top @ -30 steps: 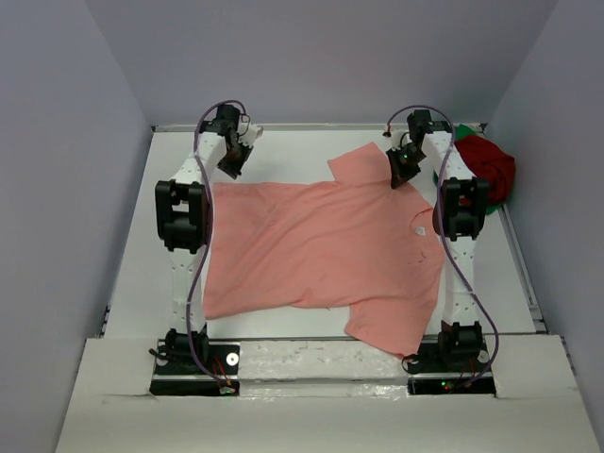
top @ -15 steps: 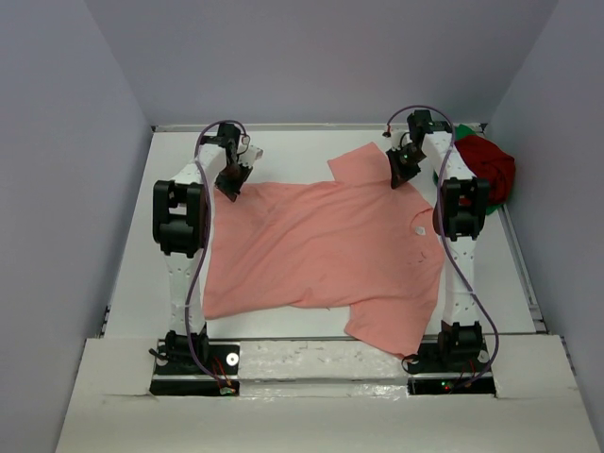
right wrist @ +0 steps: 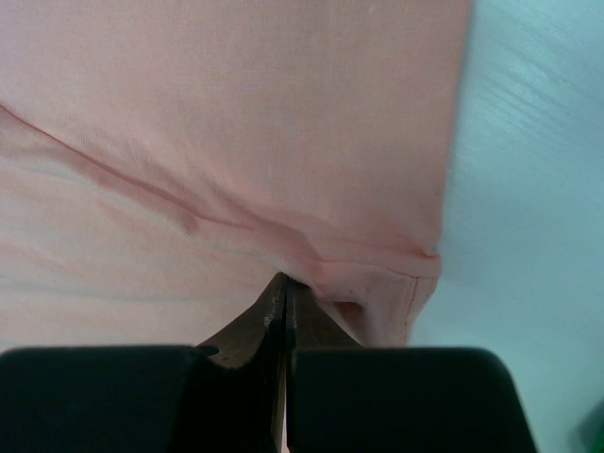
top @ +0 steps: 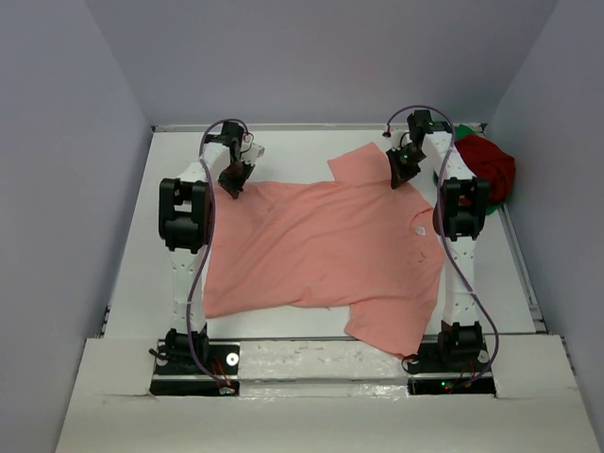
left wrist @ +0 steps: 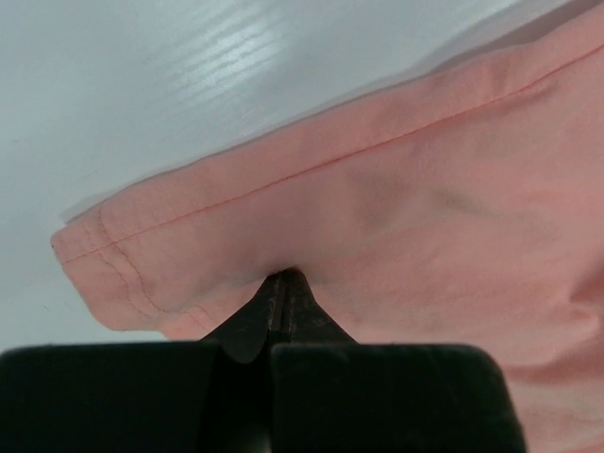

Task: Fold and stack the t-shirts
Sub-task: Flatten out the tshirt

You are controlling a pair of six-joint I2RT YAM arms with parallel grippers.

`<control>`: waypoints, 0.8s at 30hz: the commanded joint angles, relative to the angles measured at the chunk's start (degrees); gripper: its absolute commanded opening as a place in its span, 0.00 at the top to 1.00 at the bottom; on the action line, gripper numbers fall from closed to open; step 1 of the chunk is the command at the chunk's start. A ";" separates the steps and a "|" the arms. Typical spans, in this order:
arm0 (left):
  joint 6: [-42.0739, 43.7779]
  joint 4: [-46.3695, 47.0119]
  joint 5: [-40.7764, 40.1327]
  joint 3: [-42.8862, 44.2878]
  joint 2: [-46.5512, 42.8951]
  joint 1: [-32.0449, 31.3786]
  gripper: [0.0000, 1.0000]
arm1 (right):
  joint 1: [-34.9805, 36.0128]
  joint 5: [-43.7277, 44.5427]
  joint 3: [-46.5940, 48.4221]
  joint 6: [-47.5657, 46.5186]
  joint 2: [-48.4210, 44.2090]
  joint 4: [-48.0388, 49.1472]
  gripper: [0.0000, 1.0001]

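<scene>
A salmon-pink t-shirt (top: 321, 245) lies spread flat across the white table. My left gripper (top: 233, 183) is at its far left hem corner. In the left wrist view the jaws (left wrist: 283, 276) are shut, with the pink cloth (left wrist: 425, 189) puckered at their tip and the hem raised a little off the table. My right gripper (top: 402, 176) is at the far right of the shirt, by the far sleeve. There the jaws (right wrist: 285, 278) are shut on a fold of cloth (right wrist: 236, 113) at the sleeve seam. A dark red t-shirt (top: 489, 165) lies bunched at the far right, with green cloth (top: 464, 136) showing under it.
Grey walls enclose the table (top: 311, 146) on three sides. The crumpled pile sits in the far right corner, just beyond my right arm. Both arm bases stand at the near edge, and the shirt's near sleeve reaches almost to the right base.
My left gripper has shifted slightly toward the near side, still shut at the shirt's corner. The right arm and the rest of the shirt have stayed put.
</scene>
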 commanded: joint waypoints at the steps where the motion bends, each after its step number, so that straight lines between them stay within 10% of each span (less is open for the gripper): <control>1: -0.38 -0.31 -1.92 2.89 4.94 -0.23 1.00 | 0.35 2.45 -0.22 -1.07 0.32 1.87 1.00; 24: -3.19 5.14 -22.04 18.53 10.93 -2.43 1.00 | 0.35 11.59 8.84 -2.47 4.72 24.45 1.00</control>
